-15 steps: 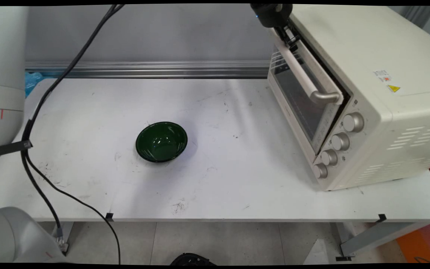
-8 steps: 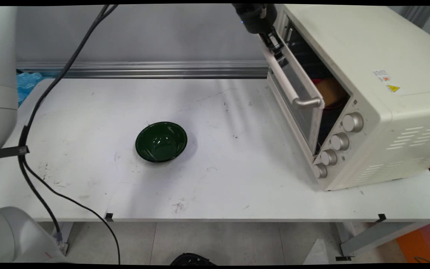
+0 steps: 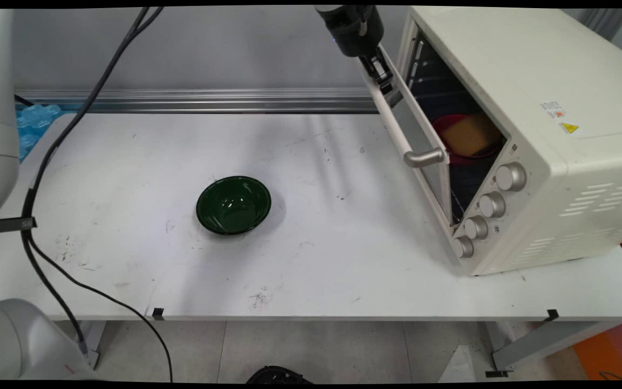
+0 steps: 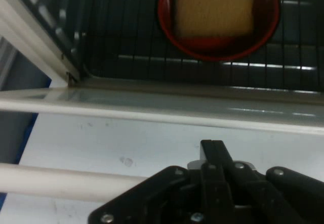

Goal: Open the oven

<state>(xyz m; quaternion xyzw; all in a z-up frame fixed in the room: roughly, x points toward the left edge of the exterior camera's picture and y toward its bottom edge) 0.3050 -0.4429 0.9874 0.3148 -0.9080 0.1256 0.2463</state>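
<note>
swung further open since a second ago, cream toaster oven's glass door [image 3: 418, 141] with black gripper [image 3: 384, 81] shut at its cream bar handle [image 3: 394, 126], baring red bowl [image 4: 218, 20] on rack; best pulled steadily along the hinge arc.

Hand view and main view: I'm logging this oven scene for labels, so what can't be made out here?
- Black gripper: its contact with the cream oven door handle is hidden by its own linkage in the hand view, too small in the main view.
- Red bowl holding a yellow block: top cut off by the hand view's edge; partly behind the glass oven door in the main view.
</note>
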